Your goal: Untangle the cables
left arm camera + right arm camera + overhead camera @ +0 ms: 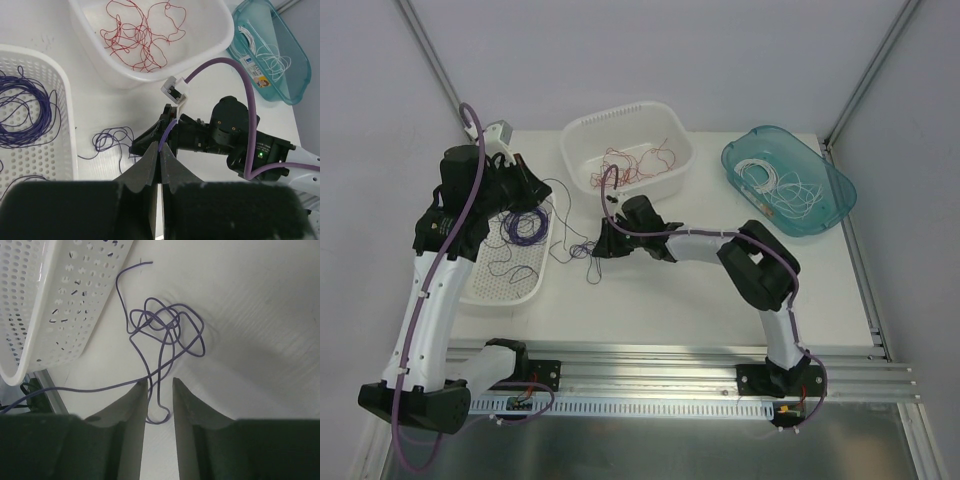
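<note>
The sorting is looking well advanced but not finished. Red cables (635, 160) are lying in the white basin (582, 135) at the middle of the surface's far edge, white cables (775, 190) are sitting in the teal bin (840, 190) at the far right corner, and a coil of purple cables (525, 225) is resting in the perforated tray (510, 290) along the left edge. The red bundle is looking loosely looped rather than neat.

One loose purple cable (167, 325) is lying knotted on the bare surface (670, 300), just beside the tray's right wall. The left pincer (160, 152) is fully shut and appears to be pinching one end of that strand, holding it above the surface. The right pincer (160, 385) is standing partly open low over the surface, its jaws straddling a run of the same cable without gripping it. Judging by this, the knot is what is left to work loose, after which the strand would be going into the tray.

The surface is plain white and matte. Pale grey walls and slanted metal struts are enclosing it, and a slotted aluminium rail (670, 365) is running along the near edge, carrying both arm bases.
</note>
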